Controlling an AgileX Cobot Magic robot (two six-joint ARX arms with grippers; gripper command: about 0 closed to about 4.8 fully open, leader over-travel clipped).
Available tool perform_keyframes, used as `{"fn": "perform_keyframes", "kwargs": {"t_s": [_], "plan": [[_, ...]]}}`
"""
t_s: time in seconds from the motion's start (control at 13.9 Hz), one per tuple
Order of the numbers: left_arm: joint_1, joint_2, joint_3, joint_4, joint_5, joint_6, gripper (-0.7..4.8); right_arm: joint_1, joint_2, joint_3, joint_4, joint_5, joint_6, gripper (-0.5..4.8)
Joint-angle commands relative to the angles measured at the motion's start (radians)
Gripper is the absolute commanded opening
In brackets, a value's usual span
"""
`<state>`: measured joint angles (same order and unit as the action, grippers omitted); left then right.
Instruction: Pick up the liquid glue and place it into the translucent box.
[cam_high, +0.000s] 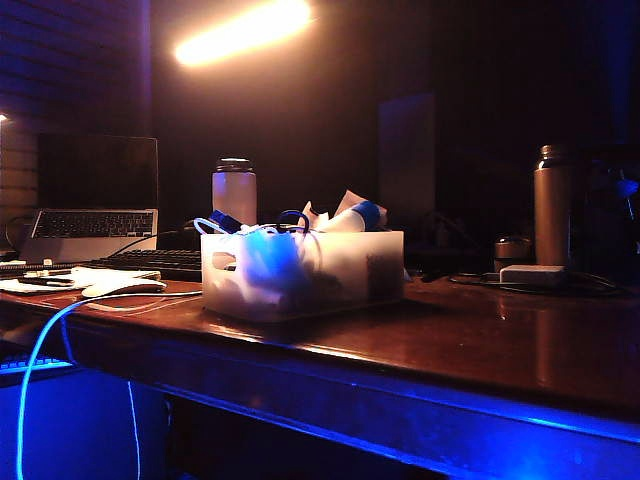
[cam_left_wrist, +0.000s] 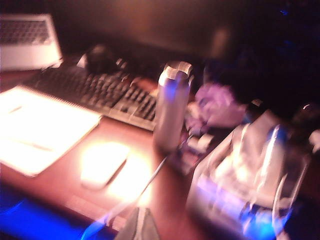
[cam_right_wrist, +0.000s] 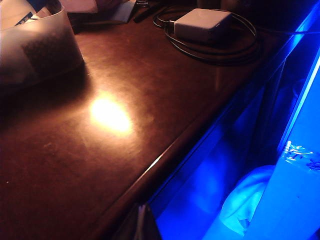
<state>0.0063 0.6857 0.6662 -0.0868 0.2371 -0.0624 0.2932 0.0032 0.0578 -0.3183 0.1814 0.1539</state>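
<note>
- Liquid glue (cam_high: 358, 216): looks to be inside the translucent box (cam_high: 340, 270), w/ only its upper end above the rim among the other bits. Blue cap end is uppermost.
- Glue's long axis: tilted, not upright. Cap end leans toward the table's right end and the body slants down into the box. Lower part is hidden behind the frosted wall, so can't tell if it rests on the box floor or on clutter.
- Box sits on the table (cam_high: 450, 340) near the front edge, about mid-length. White dark-lidded bottle (cam_high: 234, 190) stands behind its left part. Metal flask (cam_high: 551, 205) is well apart, toward the back right.
- Left gripper (cam_left_wrist: 140, 227): only a blurred tip shows in its wrist view, jaws are together. Nothing seen between them. It's above the table's front-left area, w/ the box (cam_left_wrist: 240, 185) close by.
- Right gripper (cam_right_wrist: 142, 225): fingers pressed together, holding nothing, at the table's front edge toward the right end. Box corner (cam_right_wrist: 40, 50) is well apart from it, and the charger brick (cam_right_wrist: 202, 22) lies nearer the back.
- No arm shows in the exterior view.
- Judgement: left arm is nearer the box. Placing seems done, so any next move is prob. clearing away, not reaching.
</note>
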Motion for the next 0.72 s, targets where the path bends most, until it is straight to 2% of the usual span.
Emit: {"fn": "perform_keyframes", "kwargs": {"t_s": [0.07,0.36,0.65,0.72], "plan": [[0.02,-0.198,-0.205,0.045,-0.095,-0.028,-0.05,-0.001,-0.001,-0.003,0.009,0.0,0.003,-0.01],[0.045,-0.5,-0.512,0.089,-0.151,-0.043,-0.05,-0.001,-0.001,-0.003,0.009,0.0,0.003,-0.01],[0.049,-0.603,-0.662,0.079,-0.177,-0.022,-0.05,-0.001,-0.001,-0.003,0.009,0.0,0.003,-0.01],[0.049,-0.621,-0.661,0.009,-0.188,-0.013,-0.05,-0.001,-0.001,-0.003,0.009,0.0,0.003,-0.01]]}}
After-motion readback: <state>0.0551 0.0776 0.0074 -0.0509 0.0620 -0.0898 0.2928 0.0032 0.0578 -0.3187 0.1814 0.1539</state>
